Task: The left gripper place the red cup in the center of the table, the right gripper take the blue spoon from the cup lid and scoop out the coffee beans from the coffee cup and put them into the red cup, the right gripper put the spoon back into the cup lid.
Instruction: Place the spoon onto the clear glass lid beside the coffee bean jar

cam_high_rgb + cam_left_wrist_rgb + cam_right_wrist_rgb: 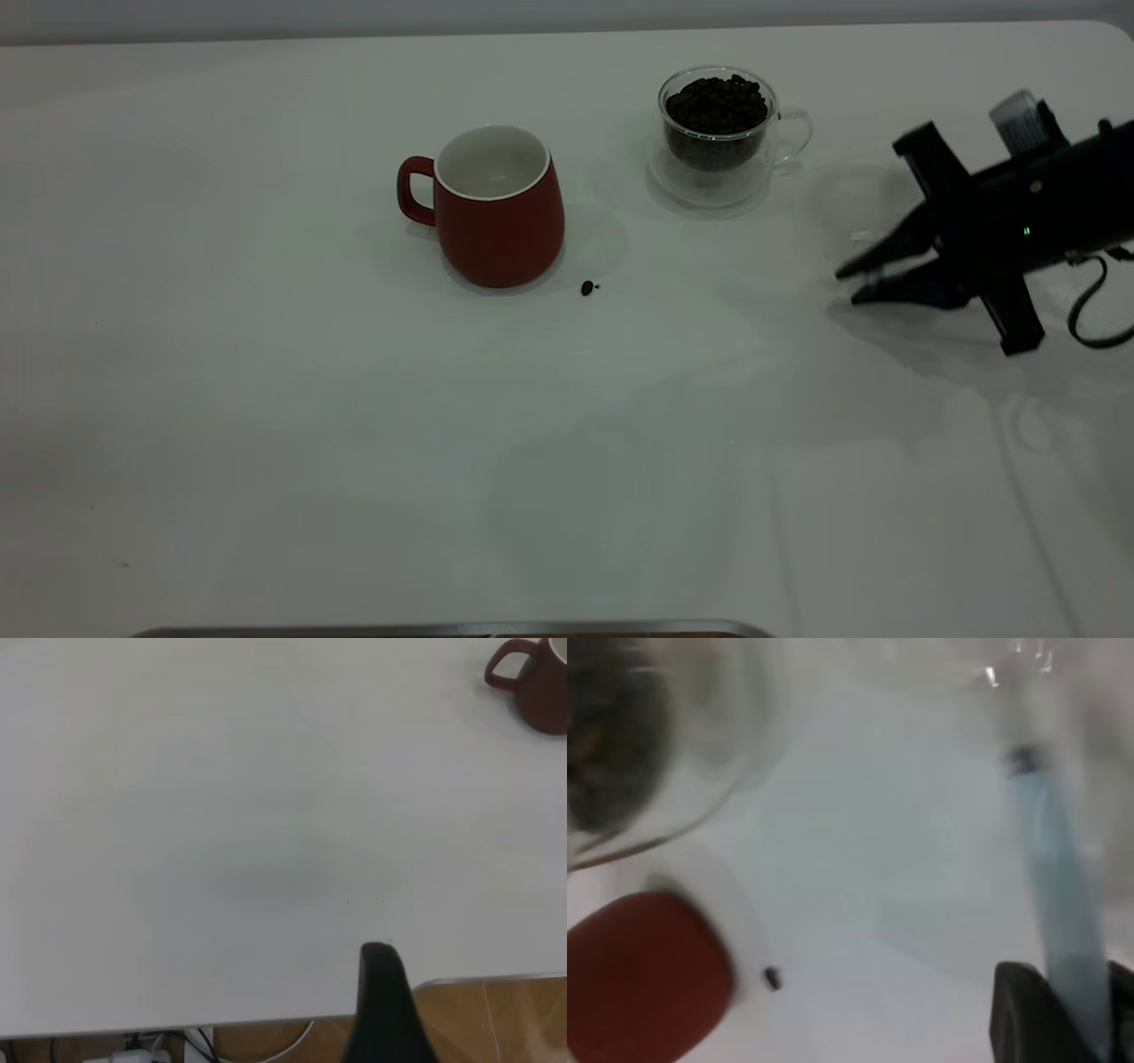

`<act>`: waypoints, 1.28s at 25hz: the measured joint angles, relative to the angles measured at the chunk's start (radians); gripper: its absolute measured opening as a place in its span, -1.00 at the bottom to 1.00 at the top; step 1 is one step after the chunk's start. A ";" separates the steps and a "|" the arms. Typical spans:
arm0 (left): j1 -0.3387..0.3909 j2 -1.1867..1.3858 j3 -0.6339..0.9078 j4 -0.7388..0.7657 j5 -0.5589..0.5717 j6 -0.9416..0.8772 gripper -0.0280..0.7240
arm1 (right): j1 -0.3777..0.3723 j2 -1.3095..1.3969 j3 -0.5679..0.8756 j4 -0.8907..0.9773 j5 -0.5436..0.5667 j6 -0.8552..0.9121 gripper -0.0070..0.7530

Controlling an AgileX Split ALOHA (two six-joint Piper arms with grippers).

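Fingers of the right gripper [858, 285] pinch the blue spoon [1059, 895] by its handle, low over the table [266, 399] beside the coffee cup [719, 137], full of coffee beans [716, 105]. Centrally placed red cup [496, 206] looks empty, one stray bean [586, 288] nearby; unclear whether scooping is finished. Left gripper is open and empty.

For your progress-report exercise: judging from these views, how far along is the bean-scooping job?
Done: the red cup stands near the table centre. One stray bean lies beside it. In hand: the right gripper is by the cup lid, the blue spoon handle between its fingers. Left: unclear whether scooping from the coffee cup is finished.
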 joint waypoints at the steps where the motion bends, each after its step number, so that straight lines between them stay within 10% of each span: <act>1: 0.000 0.000 0.000 0.000 0.000 0.000 0.62 | 0.000 0.005 0.000 0.000 -0.011 0.005 -0.67; 32: 0.000 0.000 0.000 0.000 0.000 0.002 0.62 | -0.002 0.008 0.000 0.000 0.132 -0.057 -0.68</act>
